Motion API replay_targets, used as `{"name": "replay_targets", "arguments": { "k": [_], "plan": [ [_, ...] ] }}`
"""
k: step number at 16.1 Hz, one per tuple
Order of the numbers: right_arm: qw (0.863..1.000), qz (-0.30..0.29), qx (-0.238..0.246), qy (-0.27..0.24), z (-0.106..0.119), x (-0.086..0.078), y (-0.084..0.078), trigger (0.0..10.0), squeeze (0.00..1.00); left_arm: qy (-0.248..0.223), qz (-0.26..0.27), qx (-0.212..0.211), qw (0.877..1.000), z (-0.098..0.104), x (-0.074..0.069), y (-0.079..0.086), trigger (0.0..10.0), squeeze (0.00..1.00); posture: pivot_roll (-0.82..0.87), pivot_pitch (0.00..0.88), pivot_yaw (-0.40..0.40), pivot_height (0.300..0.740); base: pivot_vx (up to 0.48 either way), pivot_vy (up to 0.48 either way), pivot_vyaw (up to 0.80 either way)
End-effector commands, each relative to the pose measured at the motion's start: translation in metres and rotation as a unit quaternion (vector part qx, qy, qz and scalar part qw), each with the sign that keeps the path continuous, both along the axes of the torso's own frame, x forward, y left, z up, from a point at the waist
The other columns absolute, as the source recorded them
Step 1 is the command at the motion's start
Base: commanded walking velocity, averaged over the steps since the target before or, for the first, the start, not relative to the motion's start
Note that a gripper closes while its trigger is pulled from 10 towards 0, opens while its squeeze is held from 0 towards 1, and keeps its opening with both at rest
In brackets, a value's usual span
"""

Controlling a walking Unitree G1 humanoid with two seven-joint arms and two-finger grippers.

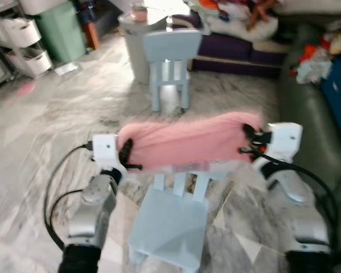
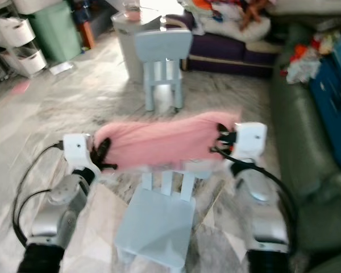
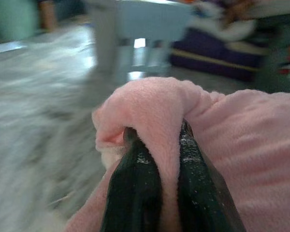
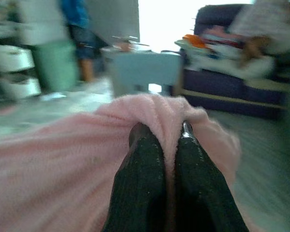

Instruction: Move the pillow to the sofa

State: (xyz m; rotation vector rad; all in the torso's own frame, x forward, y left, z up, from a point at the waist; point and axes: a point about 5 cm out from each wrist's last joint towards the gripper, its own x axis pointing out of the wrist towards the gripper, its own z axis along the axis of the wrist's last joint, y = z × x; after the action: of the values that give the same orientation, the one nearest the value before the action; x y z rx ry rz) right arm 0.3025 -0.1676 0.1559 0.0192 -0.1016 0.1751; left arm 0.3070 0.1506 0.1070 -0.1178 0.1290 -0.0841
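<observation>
On the robot's left, the left pincer is clamped on a bunched fold at the left end of the soft pink fleece pillow; the left wrist view shows its two black fingers pressed close with pink fabric squeezed between them. The pillow hangs stretched between the two arms, held clear of the floor, just above the slatted back of a small pale-blue plastic chair that stands directly under it. Whether the pillow's underside brushes the chair back cannot be told through the blur.

Past it, a second pale-blue plastic chair stands on the grey marbled floor, in front of a grey bin. Behind those lies a dark purple couch heaped with clothes and cushions.

At the pillow's right end, the right pincer is likewise closed on a gathered fold, its fingers nearly together around the fleece in the right wrist view. Along the right edge runs a dark green leather sofa, near the right arm, with coloured clothing piled at its far end.

As a judgement: the pickup is done, with both ends gripped and the pillow lifted. What remains is carrying it to the sofa, setting it on the seat and letting go.
</observation>
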Motion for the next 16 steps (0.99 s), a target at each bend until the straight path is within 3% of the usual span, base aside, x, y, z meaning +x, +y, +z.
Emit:
{"name": "replay_targets", "arguments": {
  "k": [1, 3, 11, 16],
  "plan": [
    [1.000, 0.011, 0.004, -0.020, 0.011, 0.001, 0.007, 10.0, 0.00, -0.002, 0.034, 0.016, 0.999, -0.002, -0.004, 0.021, 10.0, 0.00, -0.12, 0.000, 0.019, 0.740, 0.000, 0.000, 0.00],
    [1.000, 0.011, 0.005, -0.021, 0.013, 0.000, 0.008, 10.0, 0.00, -0.027, 0.025, 0.004, 0.999, 0.002, -0.006, 0.021, 10.0, 0.00, -0.12, 0.000, 0.016, 0.740, 0.000, 0.000, 0.00],
    [1.000, 0.021, 0.013, -0.007, 0.010, -0.004, 0.010, 10.0, 0.00, -0.014, 0.009, -0.005, 1.000, -0.001, -0.013, 0.014, 10.0, 0.00, -0.12, 0.000, 0.004, 0.740, 0.000, 0.000, 0.00],
    [1.000, 0.025, 0.011, -0.001, 0.009, -0.005, 0.011, 10.0, 0.00, -0.002, 0.002, -0.015, 1.000, -0.004, -0.016, 0.013, 10.0, 0.00, -0.12, 0.000, 0.006, 0.740, 0.000, 0.000, -0.72]
  ]
}}
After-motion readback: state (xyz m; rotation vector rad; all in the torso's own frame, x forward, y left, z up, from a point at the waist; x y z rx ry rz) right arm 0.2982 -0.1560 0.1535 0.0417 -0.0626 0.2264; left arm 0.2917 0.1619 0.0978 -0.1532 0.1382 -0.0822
